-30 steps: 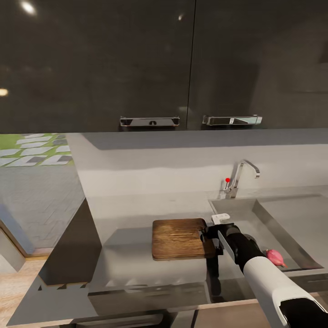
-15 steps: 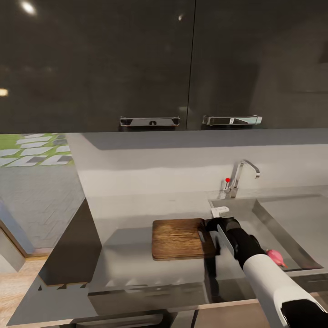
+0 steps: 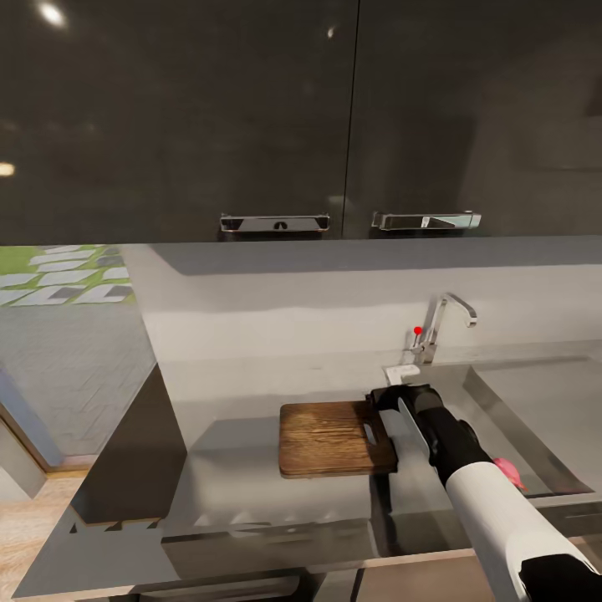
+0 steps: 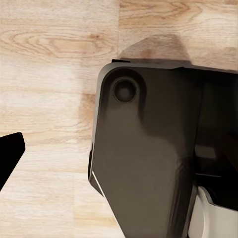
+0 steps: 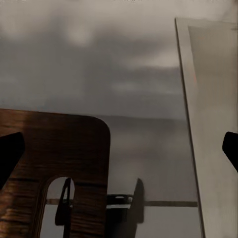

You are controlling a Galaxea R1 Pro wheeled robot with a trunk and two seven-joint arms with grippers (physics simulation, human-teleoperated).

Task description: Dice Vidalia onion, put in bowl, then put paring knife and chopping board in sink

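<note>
Board (image 3: 330,437) brown, wood grain. Onion (image 3: 507,471) pinkish-red. Sink (image 3: 535,401) steel grey; tap (image 3: 443,322) chrome, red dot (image 3: 417,330). Countertop (image 3: 234,468) dark grey, glossy, pale edge. Cabinets (image 3: 251,109) glossy black, chrome handles (image 3: 274,222). Wall (image 3: 293,309) pale grey. Right arm (image 3: 493,502) black at wrist, white sleeve. Floor (image 4: 54,54) pale wood plank in left wrist view, beside dark robot base (image 4: 148,158).

chopping board (image 3: 334,437) on countertop (image 3: 234,468) – left of sink (image 3: 518,401) | Vidalia onion (image 3: 506,470) in sink

Head view overlooks countertop (image 3: 234,468), right wrist close over shared chopping board (image 5: 54,163)
</note>
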